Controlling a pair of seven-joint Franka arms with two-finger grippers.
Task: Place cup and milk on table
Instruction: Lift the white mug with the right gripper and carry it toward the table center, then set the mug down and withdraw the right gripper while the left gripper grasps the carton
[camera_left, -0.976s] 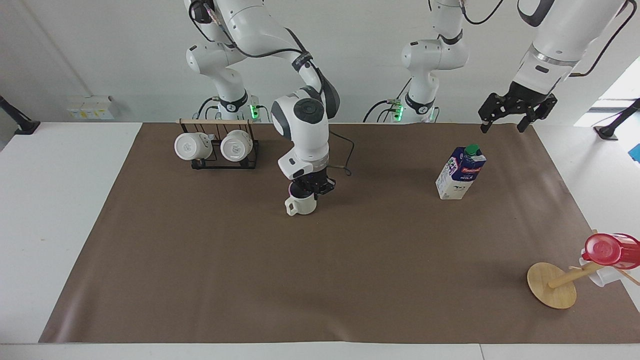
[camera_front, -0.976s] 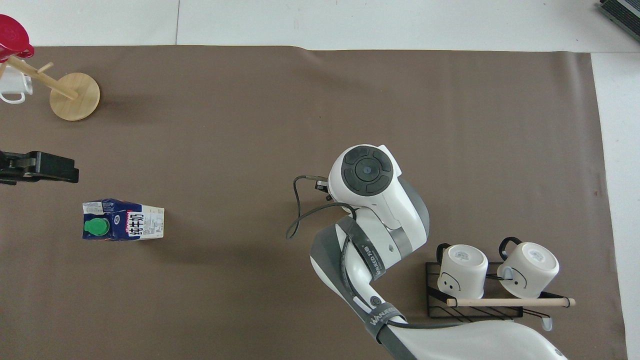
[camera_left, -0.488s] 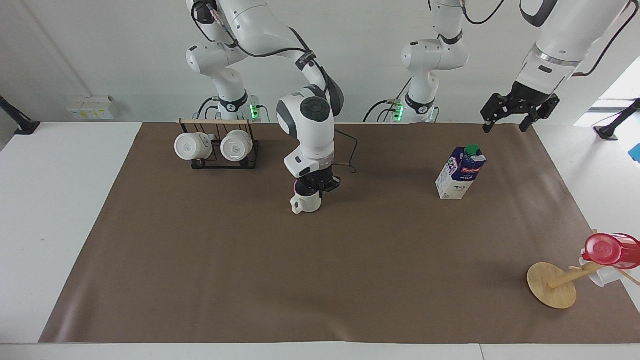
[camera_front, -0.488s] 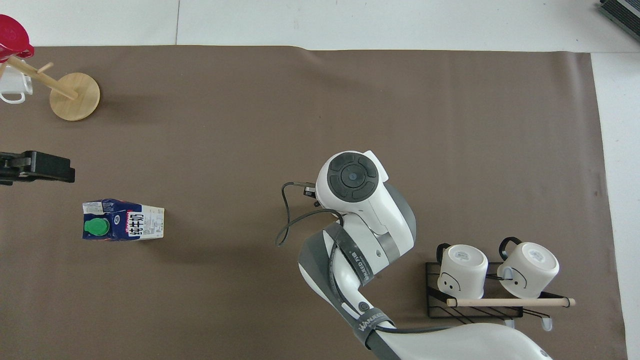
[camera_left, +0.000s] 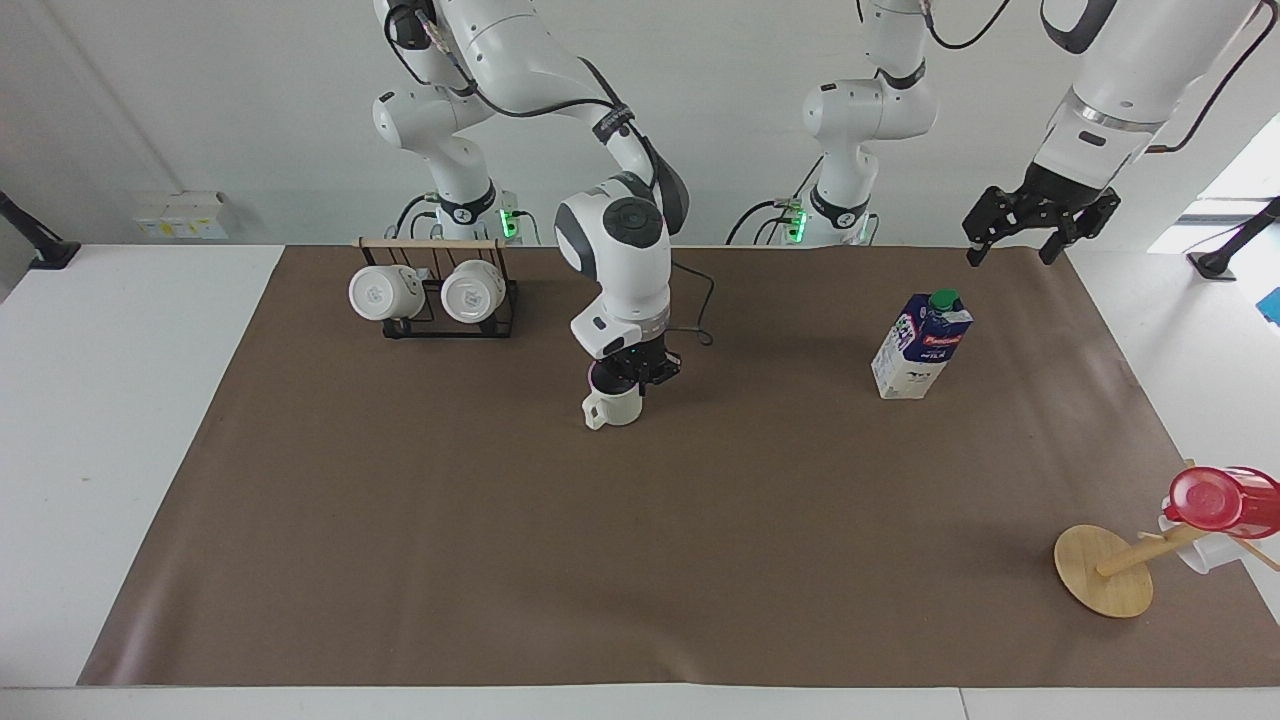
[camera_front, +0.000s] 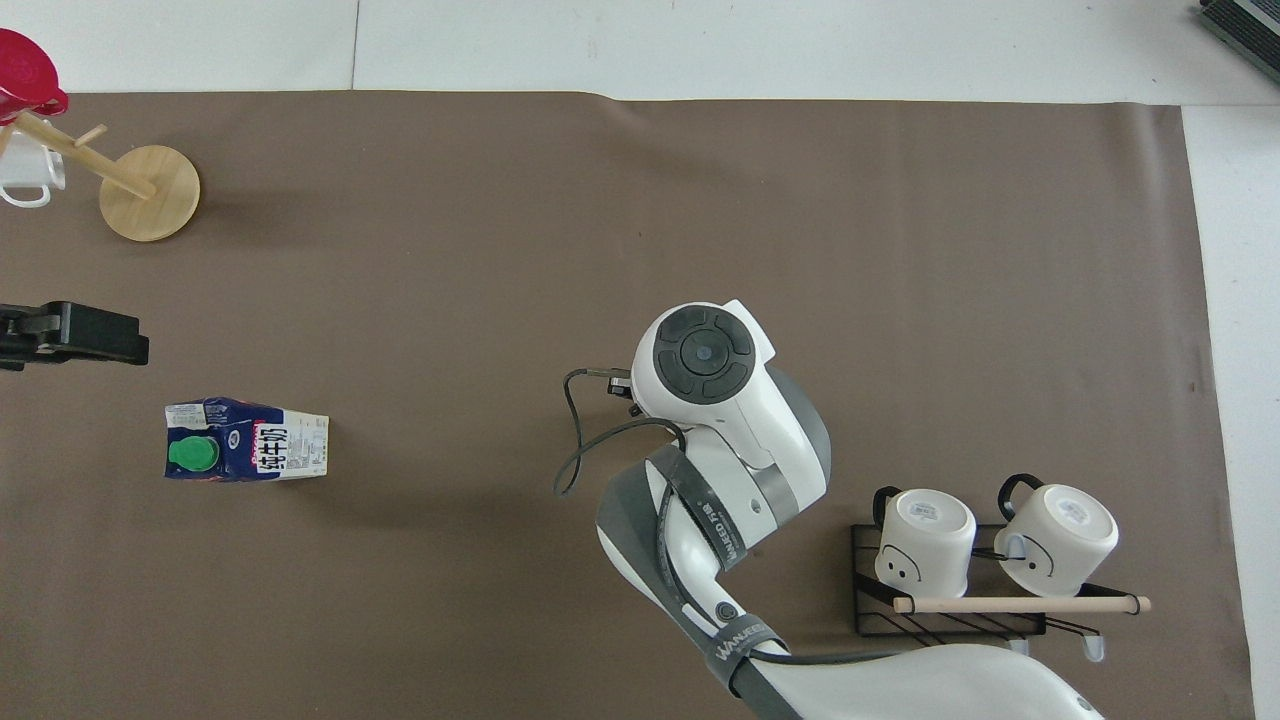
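Change since the earlier frames: the right arm's wrist is shifted slightly toward the left arm's end of the table, and the cup with it, which now sits a little nearer the robots. The left gripper is barely altered. The milk, rack and wooden stand are unmoved.

Right gripper (camera_left: 634, 378): fingertips are set down at the rim of the cup (camera_left: 613, 407), on the side nearer the robots. They are drawn close together on that rim; whether the grip is firm or just being loosened cannot be told.

Cup: upright on the brown mat of the table (camera_left: 420, 560), mid-table, handle turned toward the right arm's end of the table.

Left gripper (camera_left: 1016, 238): fingers are spread wide, nothing is held. It is raised over the mat's edge at the left arm's end; the arm waits.

Milk (camera_left: 921, 346): stands upright on the mat, green cap uppermost, well apart from the cup and free of both grippers.

Progress, as judged: both items rest on the table. Only release of the cup and withdrawal of the right arm appear to be left.

Other items: a rack of two white mugs (camera_left: 436, 295); a wooden stand with a red cup (camera_left: 1222, 500).

View comparison: the facing view alone shows the cup and the right fingertips. In the overhead view the cup is wholly hidden beneath the right wrist; the carton's cap (camera_front: 192, 454) is seen from above, and of the left gripper only the tip (camera_front: 75, 334) is shown.
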